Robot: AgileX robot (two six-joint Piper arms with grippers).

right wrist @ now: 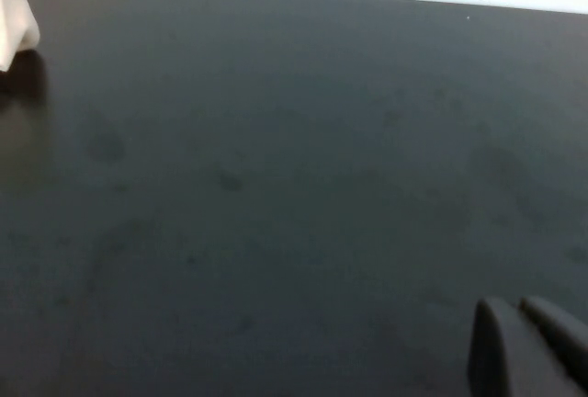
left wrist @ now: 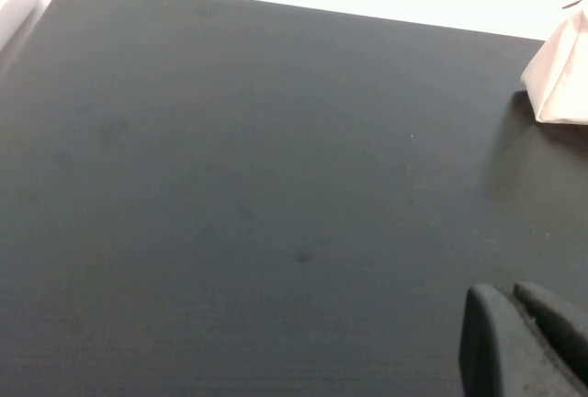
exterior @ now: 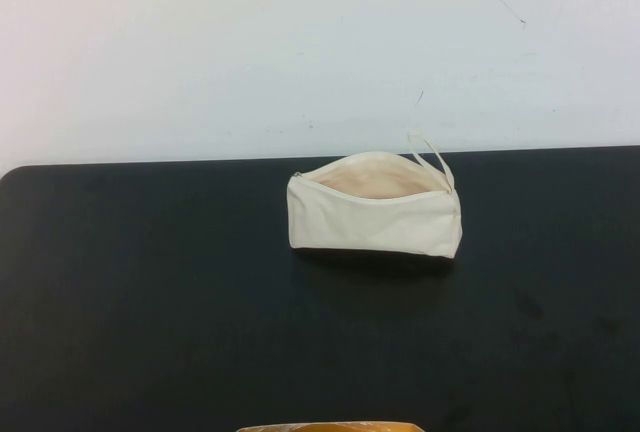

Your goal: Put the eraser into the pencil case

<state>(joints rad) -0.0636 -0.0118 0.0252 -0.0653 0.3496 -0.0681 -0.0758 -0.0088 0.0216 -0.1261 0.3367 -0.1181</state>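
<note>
Your cream-white fabric zipper pencil case [exterior: 375, 216] sits unzipped just right of centre in the high view on the black table [exterior: 150, 302], eraser unseen, while your left gripper [left wrist: 519, 342] and right gripper [right wrist: 524, 346] hover low, fingers together, holding nothing.

There are no words, numbers, brand names or signs to read anywhere. The pencil case [exterior: 372, 220] is plain cream cloth with nothing printed on it, and the black table [exterior: 150, 302] and the white wall [exterior: 250, 42] have only small marks and scratches, not letters. The left gripper [left wrist: 513, 342] sits low over the table on the left side, the right gripper [right wrist: 519, 346] sits low over the table on the right side, and neither has any writing on it.
</note>
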